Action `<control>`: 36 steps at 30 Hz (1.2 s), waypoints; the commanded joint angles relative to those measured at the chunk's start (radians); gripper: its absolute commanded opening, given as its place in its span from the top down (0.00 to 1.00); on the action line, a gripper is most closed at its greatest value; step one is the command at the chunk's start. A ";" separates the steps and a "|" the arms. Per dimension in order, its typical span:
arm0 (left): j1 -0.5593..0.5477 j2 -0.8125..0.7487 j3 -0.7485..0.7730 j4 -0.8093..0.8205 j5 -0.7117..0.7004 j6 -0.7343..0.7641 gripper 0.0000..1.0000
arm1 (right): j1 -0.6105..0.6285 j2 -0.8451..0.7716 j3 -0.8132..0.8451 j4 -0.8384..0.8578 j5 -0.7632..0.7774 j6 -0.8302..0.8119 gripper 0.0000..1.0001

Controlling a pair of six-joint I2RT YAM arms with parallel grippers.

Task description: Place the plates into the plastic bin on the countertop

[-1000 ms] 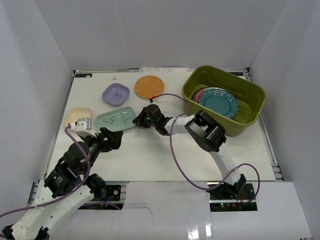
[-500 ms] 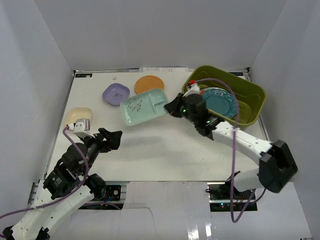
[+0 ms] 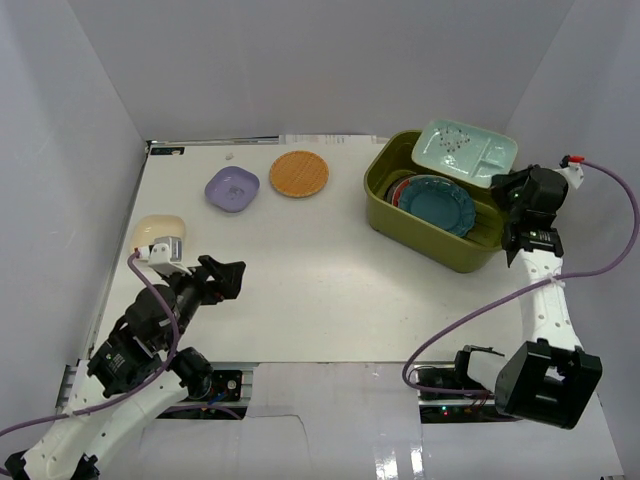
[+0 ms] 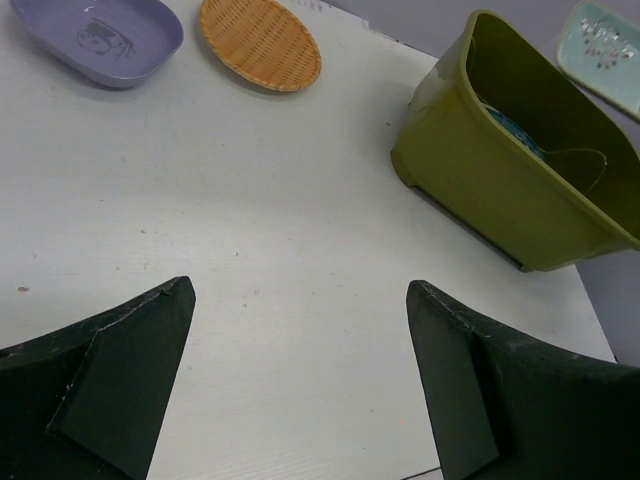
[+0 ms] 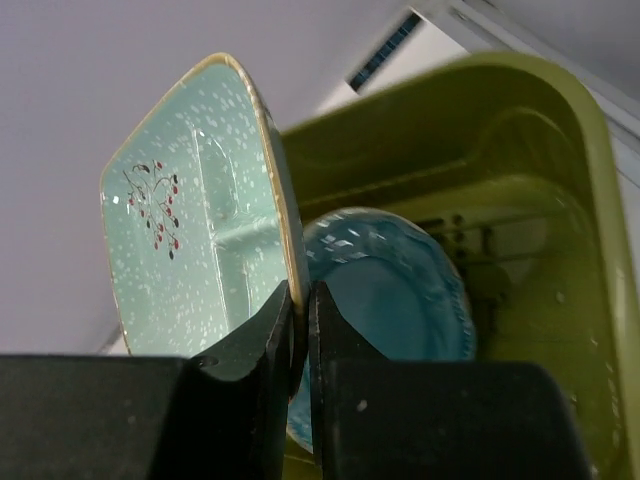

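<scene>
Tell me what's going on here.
The right gripper is shut on the edge of the mint rectangular plate, holding it over the far side of the green bin, where a teal plate lies on top of others. The left gripper hangs open over the countertop. The lavender plate, orange plate and cream plate are not yet binned.

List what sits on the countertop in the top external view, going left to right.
cream square plate → lavender square plate → orange round plate → olive-green plastic bin
</scene>
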 commanded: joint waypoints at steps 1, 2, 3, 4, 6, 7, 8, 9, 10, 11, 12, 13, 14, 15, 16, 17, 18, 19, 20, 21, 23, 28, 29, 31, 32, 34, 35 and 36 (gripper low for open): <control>0.006 0.024 -0.006 0.009 0.009 0.011 0.02 | -0.043 0.022 -0.008 0.074 -0.148 0.048 0.92; 0.008 0.027 -0.006 0.009 0.009 0.011 0.02 | -0.057 0.036 -0.025 0.081 -0.157 0.048 0.92; 0.008 0.031 -0.006 0.008 0.009 0.011 0.02 | -0.060 0.042 -0.036 0.092 -0.169 0.046 0.92; 0.008 0.039 -0.005 0.008 0.012 0.011 0.02 | -0.060 0.048 -0.045 0.098 -0.165 0.042 0.92; 0.008 0.048 -0.006 0.009 0.016 0.009 0.02 | -0.062 0.062 -0.079 0.118 -0.158 0.039 0.92; 0.008 0.053 -0.005 0.011 0.017 0.009 0.02 | -0.062 0.067 -0.089 0.124 -0.155 0.034 0.92; 0.008 0.065 -0.006 0.012 0.017 0.009 0.02 | -0.062 0.076 -0.102 0.138 -0.154 0.034 0.92; 0.008 0.073 -0.005 0.011 0.019 0.006 0.02 | -0.063 0.082 -0.123 0.146 -0.154 0.034 0.92; 0.008 0.079 -0.005 0.012 0.020 -0.001 0.02 | -0.062 0.085 -0.134 0.151 -0.151 0.034 0.92; 0.008 0.099 -0.002 0.012 0.025 -0.009 0.02 | -0.062 0.090 -0.157 0.161 -0.146 0.036 0.92; 0.006 0.112 0.002 0.014 0.029 -0.017 0.02 | -0.062 0.091 -0.166 0.166 -0.145 0.039 0.92; 0.008 0.126 0.003 0.020 0.031 -0.039 0.02 | -0.062 0.094 -0.174 0.169 -0.145 0.040 0.92; 0.008 0.142 0.006 0.023 0.026 -0.058 0.02 | -0.062 0.099 -0.180 0.172 -0.148 0.039 0.92; 0.008 0.180 0.008 0.043 0.026 -0.072 0.02 | -0.062 0.108 -0.188 0.169 -0.151 0.034 0.92; 0.008 0.203 0.008 0.054 0.026 -0.096 0.02 | -0.062 0.113 -0.189 0.166 -0.155 0.032 0.92; 0.008 0.253 0.011 0.063 0.004 -0.110 0.02 | -0.063 0.119 -0.194 0.166 -0.161 0.031 0.91; 0.008 0.279 0.017 0.080 -0.013 -0.121 0.02 | -0.062 0.120 -0.203 0.173 -0.175 0.029 0.90; 0.008 0.307 0.020 0.085 -0.036 -0.145 0.02 | -0.062 0.122 -0.208 0.177 -0.184 0.029 0.89; 0.008 0.357 0.022 0.091 -0.078 -0.161 0.02 | -0.062 0.120 -0.212 0.180 -0.194 0.025 0.85; 0.006 0.381 0.014 0.117 -0.096 -0.173 0.02 | -0.062 0.120 -0.214 0.178 -0.198 0.022 0.83; 0.008 0.425 0.000 0.153 -0.128 -0.205 0.02 | -0.059 0.117 -0.215 0.166 -0.208 0.010 0.71; 0.012 0.586 0.009 0.252 -0.187 -0.264 0.02 | -0.057 0.067 -0.231 0.145 -0.197 -0.007 0.34; 0.017 0.608 0.024 0.268 -0.188 -0.259 0.02 | -0.059 0.055 -0.225 0.138 -0.191 -0.012 0.21; 0.032 0.669 0.034 0.324 -0.195 -0.251 0.02 | -0.057 0.018 -0.209 0.117 -0.178 -0.029 0.14; 0.066 0.692 0.051 0.344 -0.185 -0.253 0.02 | -0.059 0.002 -0.197 0.112 -0.177 -0.030 0.06; 0.110 0.755 0.066 0.367 -0.138 -0.259 0.02 | -0.057 -0.040 -0.186 0.105 -0.178 -0.038 0.02; 0.159 0.775 0.072 0.382 -0.120 -0.265 0.02 | -0.057 -0.053 -0.176 0.103 -0.197 -0.040 0.02; 0.187 0.793 0.072 0.416 -0.097 -0.274 0.02 | -0.057 -0.064 -0.171 0.103 -0.210 -0.040 0.02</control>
